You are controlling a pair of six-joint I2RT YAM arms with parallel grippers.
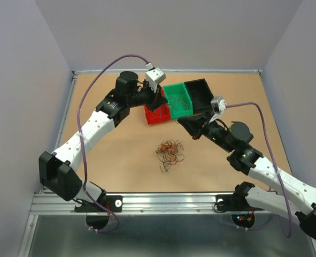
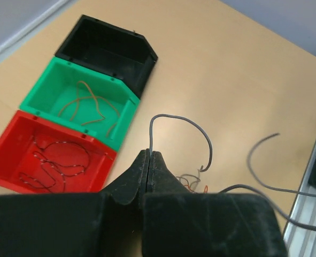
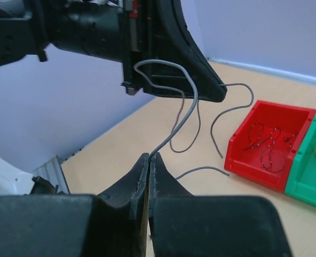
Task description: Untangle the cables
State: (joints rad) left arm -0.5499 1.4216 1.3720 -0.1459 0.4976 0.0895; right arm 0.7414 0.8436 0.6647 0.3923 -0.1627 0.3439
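The cables [image 1: 169, 152] lie as a small red, brown and black tangle on the board, in front of the bins. A thin grey wire [image 3: 185, 115] is lifted clear of it. My left gripper [image 2: 149, 153] is shut on that wire [image 2: 182, 119], whose free end curls down toward the tangle [image 2: 192, 182]. My right gripper [image 3: 149, 156] is shut on the same grey strand, which rises in a loop to the left gripper [image 3: 166, 75]. From above, the left gripper [image 1: 161, 103] hovers at the red bin and the right gripper [image 1: 185, 123] is just right of it.
Three bins stand in a row at the back: red [image 1: 159, 117] with a dark wire inside, green [image 1: 177, 91] with a brown wire, black [image 1: 200, 85]. A metal rail [image 1: 163, 201] runs along the near edge. Thick purple arm cables [image 1: 264, 115] arc above.
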